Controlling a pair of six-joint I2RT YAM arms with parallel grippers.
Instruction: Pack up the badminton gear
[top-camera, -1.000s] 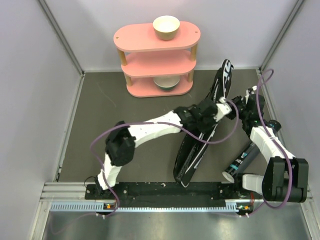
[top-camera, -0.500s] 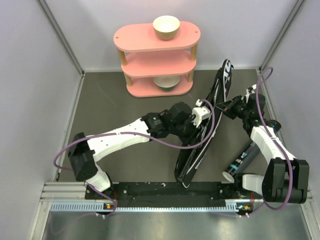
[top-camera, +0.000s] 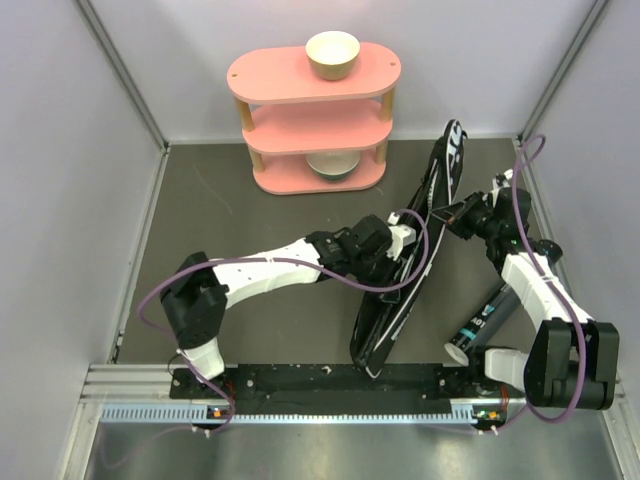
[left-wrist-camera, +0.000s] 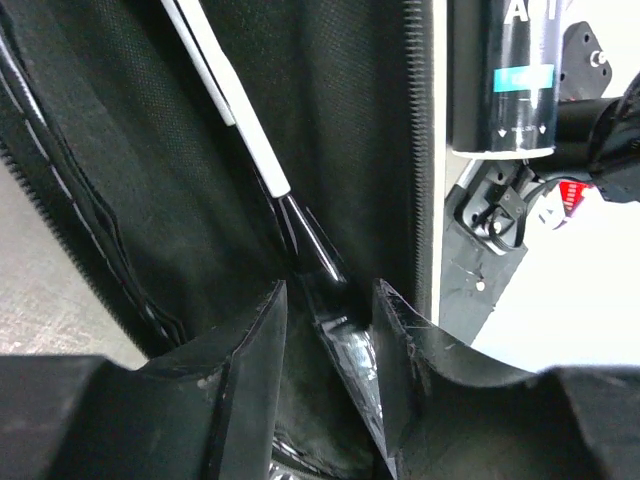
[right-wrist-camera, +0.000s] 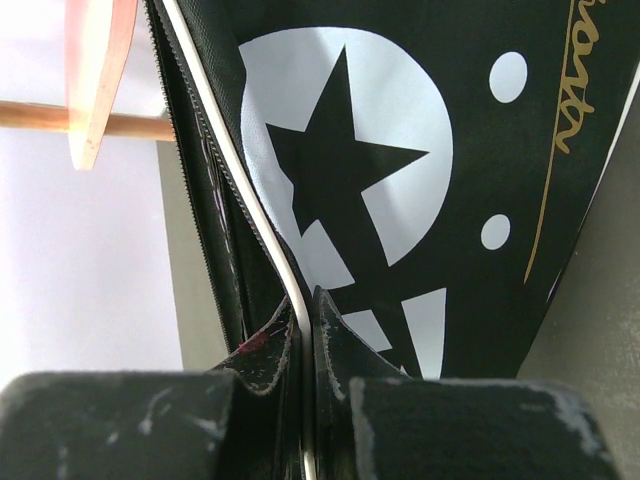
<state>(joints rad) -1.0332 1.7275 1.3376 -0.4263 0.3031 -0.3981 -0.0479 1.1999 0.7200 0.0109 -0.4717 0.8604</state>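
Observation:
The long black bag (top-camera: 385, 310) lies slanted on the mat, its mouth held apart. My right gripper (top-camera: 452, 213) is shut on the bag's white-piped rim (right-wrist-camera: 255, 225), beside the star print on the bag (right-wrist-camera: 480, 120). My left gripper (top-camera: 404, 241) reaches into the opening. In the left wrist view its jaws (left-wrist-camera: 330, 290) stand apart inside the bag's black lining (left-wrist-camera: 120, 150). A racket's white and black shaft (left-wrist-camera: 255, 140) runs down to a glossy black handle (left-wrist-camera: 345, 340), which leans on the right finger (left-wrist-camera: 400, 320) with a gap on its other side. The black tube (top-camera: 488, 318) lies right of the bag.
A pink three-tier shelf (top-camera: 315, 80) stands at the back with a cream bowl (top-camera: 332, 53) on top and another (top-camera: 330, 165) on a lower tier. Grey walls close in left and right. My right arm's base (top-camera: 451, 381) is next to the tube.
My left gripper has drawn back down the bag from near the right gripper, and its jaws have widened. The right gripper and bag have stayed put.

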